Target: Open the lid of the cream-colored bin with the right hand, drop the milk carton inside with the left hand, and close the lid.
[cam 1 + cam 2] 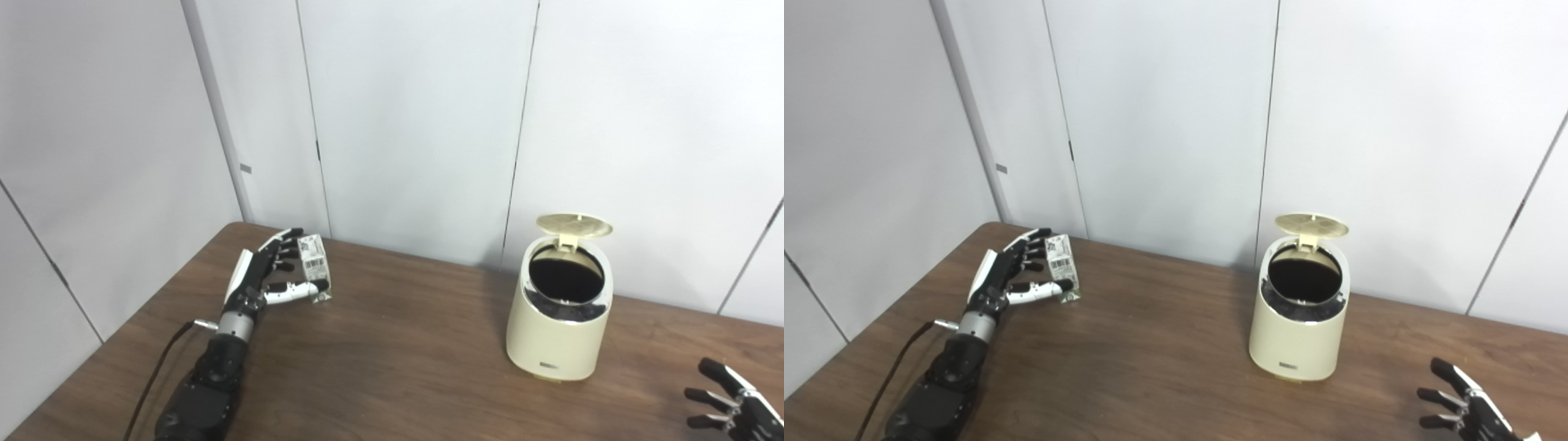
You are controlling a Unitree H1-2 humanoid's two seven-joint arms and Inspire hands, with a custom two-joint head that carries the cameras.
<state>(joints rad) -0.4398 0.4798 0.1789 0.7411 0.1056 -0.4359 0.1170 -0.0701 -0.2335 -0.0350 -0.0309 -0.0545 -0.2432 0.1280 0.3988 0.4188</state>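
Observation:
The cream-colored bin point(558, 331) stands on the right half of the brown table, its round lid point(574, 225) flipped up at the back and the dark inside showing. A small white milk carton point(314, 267) with a barcode stands slightly tilted on the table at the far left. My left hand point(269, 275) is around it, fingers against its left side and thumb across its lower front. My right hand point(729, 401) sits low at the bottom right corner, right of the bin and apart from it, fingers spread and holding nothing.
The table point(392, 367) ends against pale wall panels at the back and left. A black cable point(156, 373) runs along my left forearm. Bare wood lies between the carton and the bin.

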